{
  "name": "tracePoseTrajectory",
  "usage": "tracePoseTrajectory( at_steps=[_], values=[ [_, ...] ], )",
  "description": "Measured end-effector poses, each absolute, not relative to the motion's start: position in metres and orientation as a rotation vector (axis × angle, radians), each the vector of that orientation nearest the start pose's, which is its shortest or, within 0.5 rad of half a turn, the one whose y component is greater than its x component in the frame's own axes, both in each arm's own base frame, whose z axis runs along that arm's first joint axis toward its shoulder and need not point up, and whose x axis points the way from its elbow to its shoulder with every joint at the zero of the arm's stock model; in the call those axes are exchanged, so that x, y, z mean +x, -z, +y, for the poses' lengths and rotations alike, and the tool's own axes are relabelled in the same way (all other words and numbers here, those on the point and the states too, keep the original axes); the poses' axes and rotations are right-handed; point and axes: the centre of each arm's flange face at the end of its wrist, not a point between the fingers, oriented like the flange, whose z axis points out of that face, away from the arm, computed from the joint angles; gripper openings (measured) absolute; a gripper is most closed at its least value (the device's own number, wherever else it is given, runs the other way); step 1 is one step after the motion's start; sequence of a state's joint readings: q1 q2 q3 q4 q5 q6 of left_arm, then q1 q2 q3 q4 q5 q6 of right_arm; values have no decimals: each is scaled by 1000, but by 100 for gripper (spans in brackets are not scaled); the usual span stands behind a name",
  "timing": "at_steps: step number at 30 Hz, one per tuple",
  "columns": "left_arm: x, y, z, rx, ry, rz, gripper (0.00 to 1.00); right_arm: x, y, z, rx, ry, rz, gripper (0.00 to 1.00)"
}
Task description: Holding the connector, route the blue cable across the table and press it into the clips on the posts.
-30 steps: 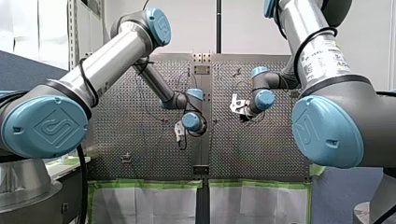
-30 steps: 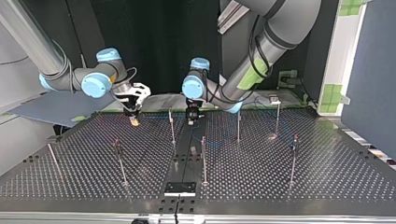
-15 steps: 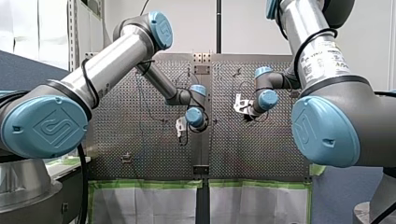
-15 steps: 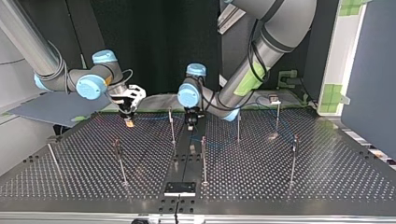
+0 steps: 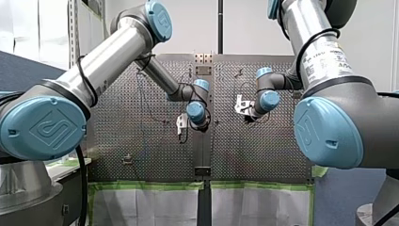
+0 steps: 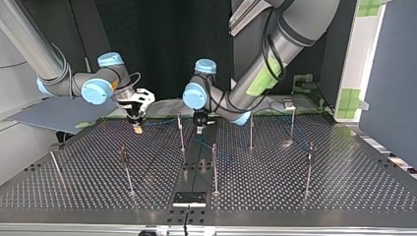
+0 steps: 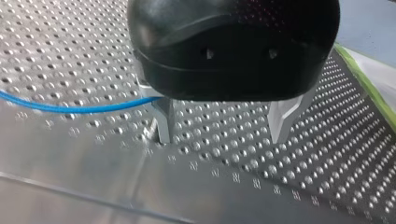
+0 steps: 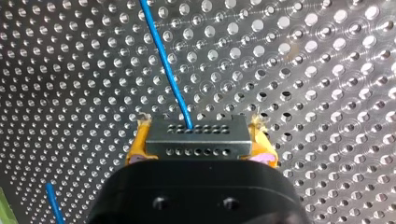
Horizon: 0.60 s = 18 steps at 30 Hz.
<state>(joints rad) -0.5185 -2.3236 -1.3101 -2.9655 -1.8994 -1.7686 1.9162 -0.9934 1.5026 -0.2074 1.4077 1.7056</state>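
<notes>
Right end effector (image 8: 198, 147): yellow pads clamped on the two ends of the connector (image 8: 197, 133) (a metal block with two rows of small holes).
Blue cable (image 8: 166, 65): leaves the connector's hole row and runs ahead over the perforated worktop (image 8: 303, 70); a second short stretch shows beside the right end effector.
Left end effector (image 7: 222, 123): metal fingers (image 7: 163, 122) apart, tips just above the worktop. The blue cable comes in from the side as far as one finger; whether it touches cannot be told.
Placement, top view: right end effector low over the worktop near its far edge, at the view's left; left end effector near the middle, just beside one of the posts (image 6: 181, 132).
Posts: thin upright rods spread across the worktop; faint blue loops lie between the middle ones.
Markings, front view: a label (image 5: 324, 59) on the right arm's tube carries print too small to read; the blue joint cap (image 5: 44, 129) bears an embossed emblem.
</notes>
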Motion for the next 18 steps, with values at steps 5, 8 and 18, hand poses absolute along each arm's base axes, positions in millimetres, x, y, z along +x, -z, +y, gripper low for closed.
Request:
tracePoseTrajectory(
  at_steps=[5, 8, 18],
  values=[
    [535, -172, -434, 107, 184, 1880, 99, 358, -203, -549, 1787, -1467, -1273, 0],
    [523, -168, -438, 128, 184, 1894, 99, 358, -202, -548, 1792, -1464, -1274, 0],
    [484, -180, -465, 170, 222, 1883, 99, 359, -202, -547, 1798, -1461, -1272, 0]
  ],
)
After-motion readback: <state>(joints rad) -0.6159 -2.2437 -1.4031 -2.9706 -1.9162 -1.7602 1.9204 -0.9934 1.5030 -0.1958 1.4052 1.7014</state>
